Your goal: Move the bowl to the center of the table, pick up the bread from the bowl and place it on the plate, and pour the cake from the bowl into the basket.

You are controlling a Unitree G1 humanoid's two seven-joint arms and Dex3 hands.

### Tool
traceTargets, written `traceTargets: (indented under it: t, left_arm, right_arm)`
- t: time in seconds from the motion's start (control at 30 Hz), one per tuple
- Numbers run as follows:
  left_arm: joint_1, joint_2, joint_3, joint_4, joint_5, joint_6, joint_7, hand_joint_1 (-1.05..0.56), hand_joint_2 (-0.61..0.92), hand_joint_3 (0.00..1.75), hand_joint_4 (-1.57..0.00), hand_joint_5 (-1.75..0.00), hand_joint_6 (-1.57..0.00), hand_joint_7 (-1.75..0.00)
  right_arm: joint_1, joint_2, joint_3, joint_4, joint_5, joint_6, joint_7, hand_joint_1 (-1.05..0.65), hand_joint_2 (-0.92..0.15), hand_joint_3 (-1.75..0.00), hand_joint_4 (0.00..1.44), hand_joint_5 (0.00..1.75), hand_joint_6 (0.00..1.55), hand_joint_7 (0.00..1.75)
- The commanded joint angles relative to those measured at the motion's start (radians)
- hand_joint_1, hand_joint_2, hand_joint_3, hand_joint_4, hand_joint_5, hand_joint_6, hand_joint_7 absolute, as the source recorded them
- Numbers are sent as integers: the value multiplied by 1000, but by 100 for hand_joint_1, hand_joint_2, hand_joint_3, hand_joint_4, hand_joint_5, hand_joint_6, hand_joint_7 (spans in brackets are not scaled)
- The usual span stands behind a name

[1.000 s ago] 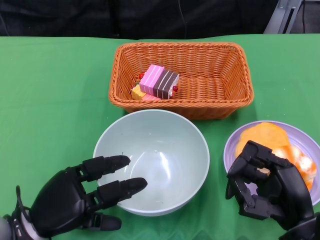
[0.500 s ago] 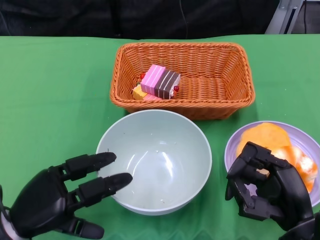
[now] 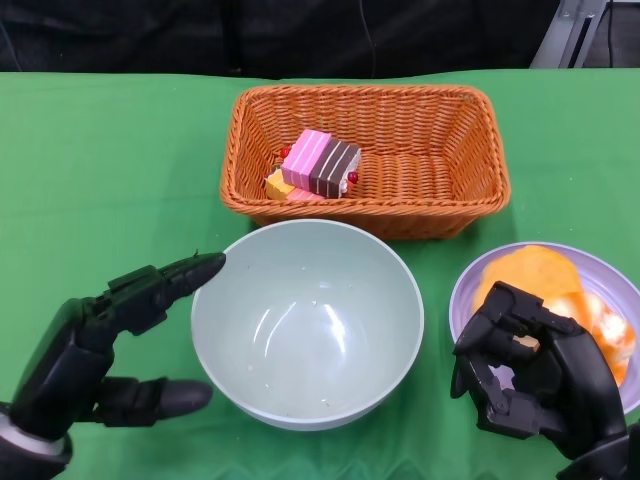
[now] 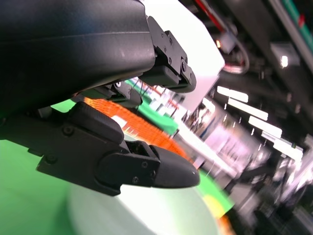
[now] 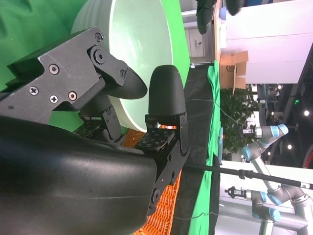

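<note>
The pale green bowl (image 3: 307, 323) stands empty at the middle front of the green table, also visible in the right wrist view as the bowl (image 5: 139, 54). The striped cake (image 3: 319, 164) lies inside the wicker basket (image 3: 440, 150) behind it. Orange bread (image 3: 545, 280) rests on the purple plate (image 3: 463, 292) at the right. My left hand (image 3: 95, 345) sits just left of the bowl, fingers apart, holding nothing. My right hand (image 3: 530, 375) hovers over the plate's near edge with its fingers curled in on nothing.
The green cloth (image 3: 100, 170) covers the table out to the left. The basket (image 5: 164, 196) edge shows in the right wrist view, with robot arms and a room beyond the table.
My left hand has lifted and turned on its side. The bowl shifted slightly right. The right hand has stayed put.
</note>
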Motion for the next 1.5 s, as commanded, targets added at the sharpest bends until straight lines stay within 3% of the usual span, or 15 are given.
traceTargets:
  t: [0.03, 0.2, 0.4, 0.47, 0.6, 0.83, 1.0, 1.5]
  left_arm:
    - [41, -33, 46, -20, -167, -3, -157, -42, 92, 17, -69, -7, -58, -4]
    - [74, -110, 121, -58, -364, 21, -375, -23, 92, 20, -86, -10, -76, -6]
    - [124, -201, 204, -157, -586, 109, -616, -18, 92, 24, -110, -22, -107, -18]
    - [140, -227, 238, -189, -630, 139, -681, -14, 92, 28, -97, -59, -102, -41]
    - [179, -285, 303, -257, -691, 208, -794, -15, 92, 30, -84, -101, -92, -73]
    - [262, -327, 378, -468, -830, 436, -998, -15, 92, 33, -77, -123, -89, -82]
    - [297, -331, 421, -620, -892, 651, -1115, -14, 92, 32, -75, -128, -89, -85]
    - [325, -359, 524, -849, -910, 1090, -1271, -9, 91, 38, -82, -151, -87, -116]
  right_arm:
    - [-8, -5, -8, 9, 18, -17, 4, -6, -60, -111, 74, 172, 67, 144]
    - [-5, -7, -11, -5, 21, -5, -2, -6, -59, -111, 75, 171, 68, 144]
    - [-12, -5, -20, -2, 45, -8, 11, -7, -58, -113, 75, 172, 68, 144]
    - [-13, -2, -21, -3, 50, -8, 8, -7, -56, -115, 76, 172, 68, 145]
    - [-16, 2, -25, -8, 55, -23, 3, -6, -54, -120, 76, 173, 68, 148]
    - [-17, -3, -23, -45, 64, 3, 0, -6, -54, -122, 77, 172, 69, 147]
    - [-21, -10, -24, -86, 59, 23, -11, -7, -51, -121, 78, 171, 71, 143]
    - [-12, -22, -3, -173, 50, 76, 0, -9, -49, -127, 75, 174, 69, 149]
